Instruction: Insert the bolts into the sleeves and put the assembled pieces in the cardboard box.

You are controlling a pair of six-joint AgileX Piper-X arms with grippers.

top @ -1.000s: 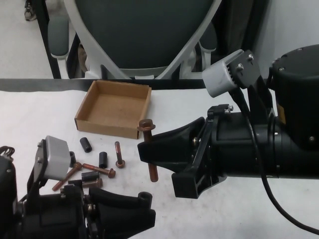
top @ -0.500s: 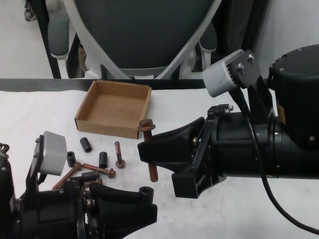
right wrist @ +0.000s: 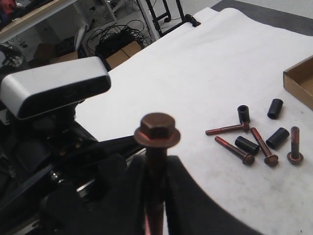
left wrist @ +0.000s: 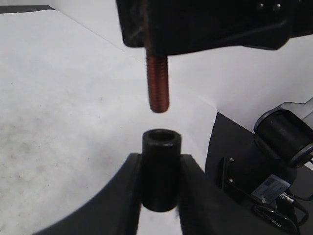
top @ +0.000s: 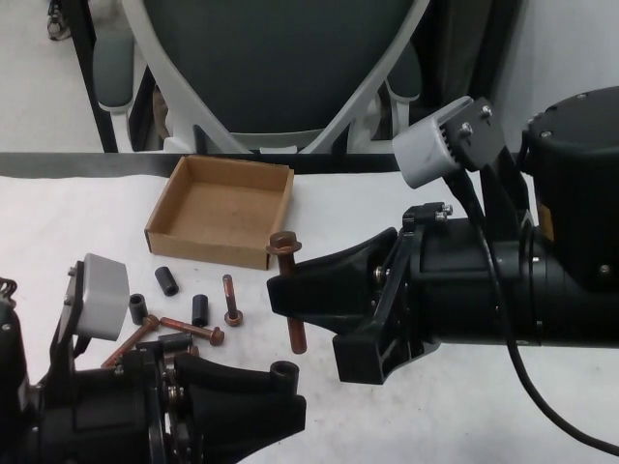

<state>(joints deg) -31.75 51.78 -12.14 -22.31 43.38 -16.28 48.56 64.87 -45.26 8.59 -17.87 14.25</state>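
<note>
Spanning the high view, white worktop (top: 77,213) carries everything. Right arm comes in big from the right side, raised above the worktop. Right claw (top: 285,290) is clamped on the held bolt (top: 283,242), fingers pinching the shank just under the flanged hex head. The held bolt is upright, head up, threaded end pointing down and clear of the worktop.

Left arm sits at the near left corner, lower than the right one. Left claw (left wrist: 160,181) is clamped on the held sleeve (left wrist: 162,144), a black tube. It stands upright between the two fingers with its open bore facing up. In the left wrist view the bolt's threaded tip hangs just above that bore, roughly in line with it, not touching and not inside.

Cardboard box (top: 208,249) lies on the far part of the worktop, left of the right claw, open side up.

Loose bolts (top: 193,329) lie on the worktop between the box and the left arm, most of them flat, one resting on its head. Loose sleeves (top: 167,281) are scattered among them, small and black, near the box's front wall but apart from it.
</note>
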